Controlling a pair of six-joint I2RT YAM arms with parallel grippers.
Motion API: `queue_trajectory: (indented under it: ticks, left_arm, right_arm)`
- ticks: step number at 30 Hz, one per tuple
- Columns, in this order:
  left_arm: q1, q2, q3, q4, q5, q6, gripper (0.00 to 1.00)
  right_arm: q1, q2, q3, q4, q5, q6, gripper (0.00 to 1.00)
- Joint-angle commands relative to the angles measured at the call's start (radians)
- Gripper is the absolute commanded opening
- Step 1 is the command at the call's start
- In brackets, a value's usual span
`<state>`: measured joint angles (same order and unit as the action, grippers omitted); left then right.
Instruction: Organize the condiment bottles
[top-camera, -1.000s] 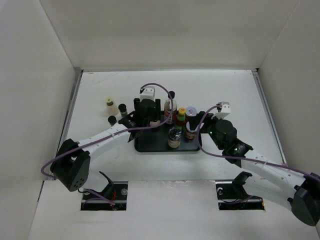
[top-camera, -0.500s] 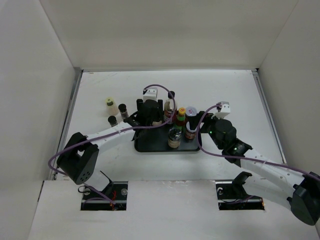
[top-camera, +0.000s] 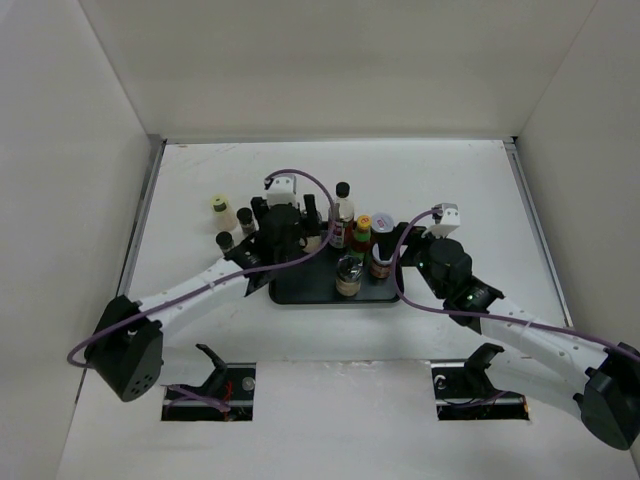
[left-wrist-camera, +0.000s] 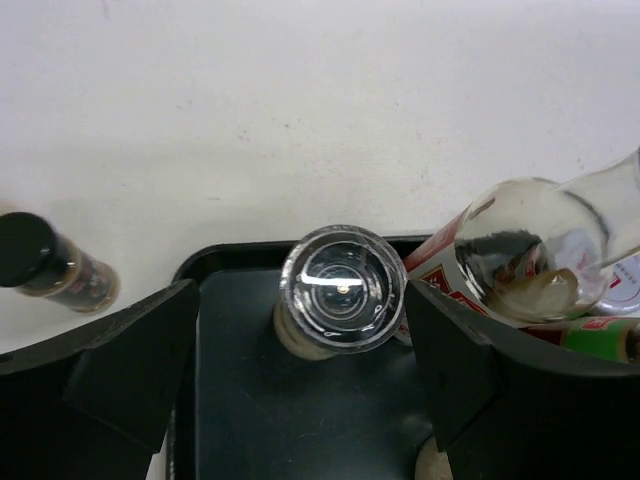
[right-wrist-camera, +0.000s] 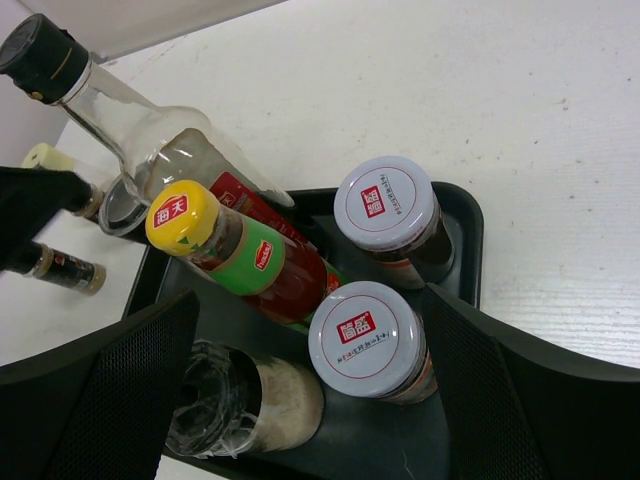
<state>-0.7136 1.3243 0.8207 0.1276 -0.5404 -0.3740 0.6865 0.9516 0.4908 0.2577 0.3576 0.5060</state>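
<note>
The left tool, fingers apart, straddles a clear-lidded jar upright in the tray's far-left corner, apparently to group it with the condiment bottles; the right tool hovers apart too.

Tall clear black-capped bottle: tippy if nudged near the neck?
Likely tippy: the tall clear bottle stands well above the jars around it. Probably light, since it looks mostly empty. Smooth glass, so perhaps slippery and breakable; the red sauce bottle beside it might stop a fall that way.
</note>
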Motion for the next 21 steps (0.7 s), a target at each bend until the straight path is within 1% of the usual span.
queue_trajectory:
  ticks: [1,4,7,8,10,14,17,21]
  left_arm:
    - [0.016,-0.117,-0.037,0.075,-0.117,-0.012,0.81]
    - [0.064,-0.128,-0.026,0.079,-0.200,-0.006,0.76]
    - [0.163,-0.099,0.030,0.029,-0.234,-0.012,0.75]
    - [0.200,-0.086,0.047,0.012,-0.240,-0.019,0.75]
    - [0.277,-0.059,0.076,-0.014,-0.233,-0.046,0.74]
    - [0.392,0.002,0.167,-0.124,-0.161,-0.097,0.76]
    - [0.450,0.044,0.212,-0.175,-0.096,-0.106,0.78]
    - [0.490,0.099,0.221,-0.194,-0.079,-0.120,0.80]
  right_arm:
    - [-0.002,-0.007,-0.001,0.057,-0.012,0.012,0.95]
    - [0.000,-0.004,0.000,0.060,-0.008,0.008,0.95]
    - [0.000,0.013,-0.001,0.072,-0.016,0.009,0.91]
    - [0.000,0.013,-0.001,0.072,-0.017,0.008,0.89]
    - [0.000,0.007,-0.001,0.074,-0.014,0.006,0.83]
    - [0.000,-0.011,-0.004,0.069,-0.016,0.006,0.75]
    - [0.000,-0.028,-0.011,0.074,-0.008,0.006,0.76]
    - [0.000,-0.016,-0.008,0.072,-0.016,0.012,0.81]
